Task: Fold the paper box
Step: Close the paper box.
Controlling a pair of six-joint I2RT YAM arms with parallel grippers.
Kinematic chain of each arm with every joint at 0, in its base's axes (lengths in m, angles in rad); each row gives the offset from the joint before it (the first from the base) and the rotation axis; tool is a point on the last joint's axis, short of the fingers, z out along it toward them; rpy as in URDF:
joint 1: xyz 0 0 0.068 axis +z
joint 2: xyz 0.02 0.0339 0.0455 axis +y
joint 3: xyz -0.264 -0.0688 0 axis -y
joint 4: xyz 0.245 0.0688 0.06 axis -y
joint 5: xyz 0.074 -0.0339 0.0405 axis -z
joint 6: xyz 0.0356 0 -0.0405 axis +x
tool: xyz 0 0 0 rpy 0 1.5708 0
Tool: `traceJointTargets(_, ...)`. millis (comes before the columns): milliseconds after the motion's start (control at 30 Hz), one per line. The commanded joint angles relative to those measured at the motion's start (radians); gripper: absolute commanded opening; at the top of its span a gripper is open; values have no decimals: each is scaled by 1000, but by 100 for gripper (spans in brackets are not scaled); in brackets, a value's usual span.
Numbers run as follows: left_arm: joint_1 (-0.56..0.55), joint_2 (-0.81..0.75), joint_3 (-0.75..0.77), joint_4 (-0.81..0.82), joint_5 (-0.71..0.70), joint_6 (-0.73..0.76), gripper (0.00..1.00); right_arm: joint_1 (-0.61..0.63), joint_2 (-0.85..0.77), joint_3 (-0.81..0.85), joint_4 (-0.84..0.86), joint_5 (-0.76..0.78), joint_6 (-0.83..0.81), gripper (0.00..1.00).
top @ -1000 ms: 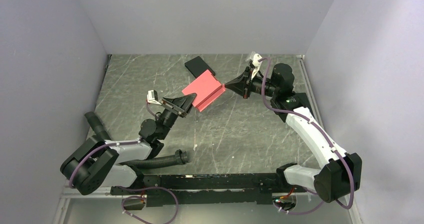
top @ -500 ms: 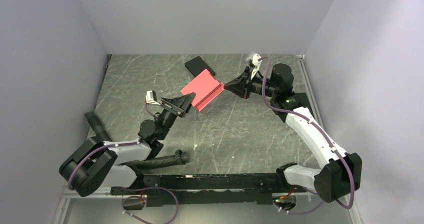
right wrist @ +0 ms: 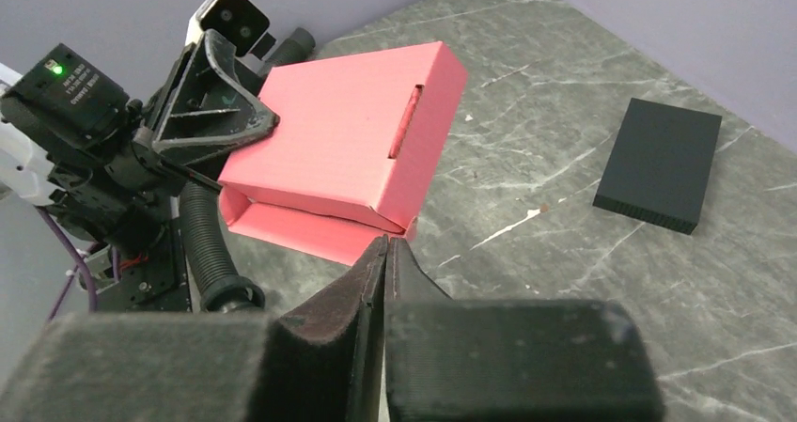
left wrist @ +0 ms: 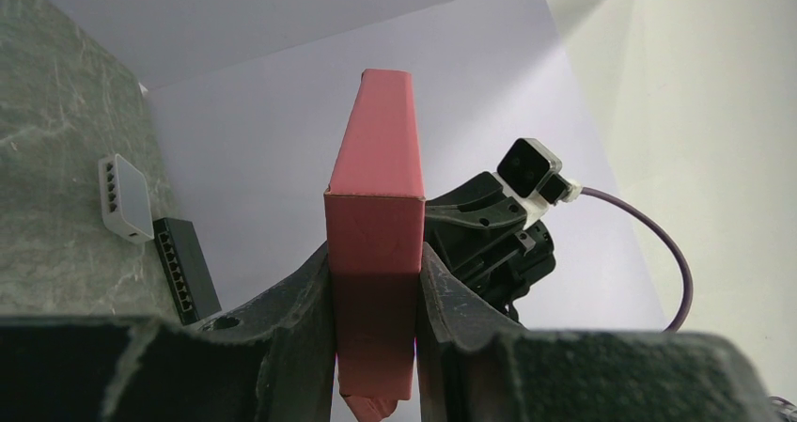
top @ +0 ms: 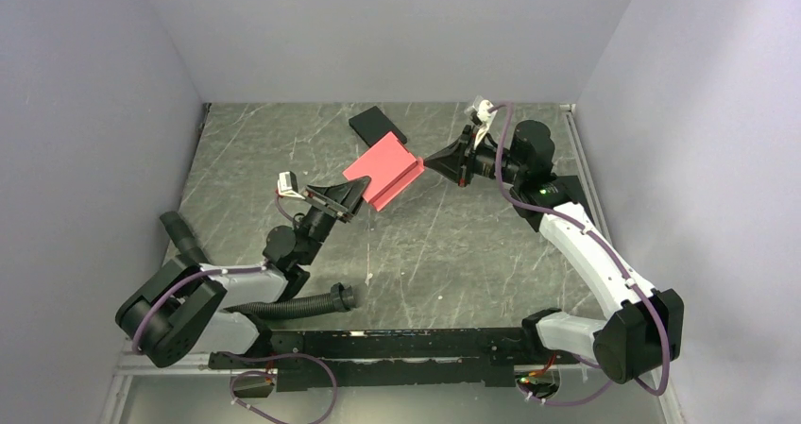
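- Grip was the weak point. The left hand point(top: 354, 194) held the paper box point(top: 383, 169) up off the table point(top: 453, 245), over its far middle. It pinched the two broad faces at the near left end only, so most of the box hung out unsupported.
- The right hand point(right wrist: 386, 244), pressed together on nothing, pointed at the box's right corner. It sat just beside the corner, and I could not tell whether it touched.
- A hard push from that side could have swivelled the thin cardboard in the pinch or slid it out. The box would then have dropped to the table near the black box point(top: 378, 124).
- The lower flap point(right wrist: 301, 232) gaped open under the top face. A badly aimed poke might have slipped beneath it, or dented the corner instead of closing it.
- Too tight a squeeze on the left risked flattening the hollow body.
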Motion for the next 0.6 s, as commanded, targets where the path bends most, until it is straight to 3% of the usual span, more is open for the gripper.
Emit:
traceJointTargets(0,2,13,21,81,16,0,0,12,-9,30,45,12,18,2)
traceJointTargets(300,2,-10,14,65,9,6,0,13,-14,35,33,45,21,0)
traceJointTargets(400,2,-15,9,63,7,5,0,11,-16,48,18,64,17,17)
traceJointTargets(567,2,-13,11,65,8,4,0,10,-17,56,3,84,7,22)
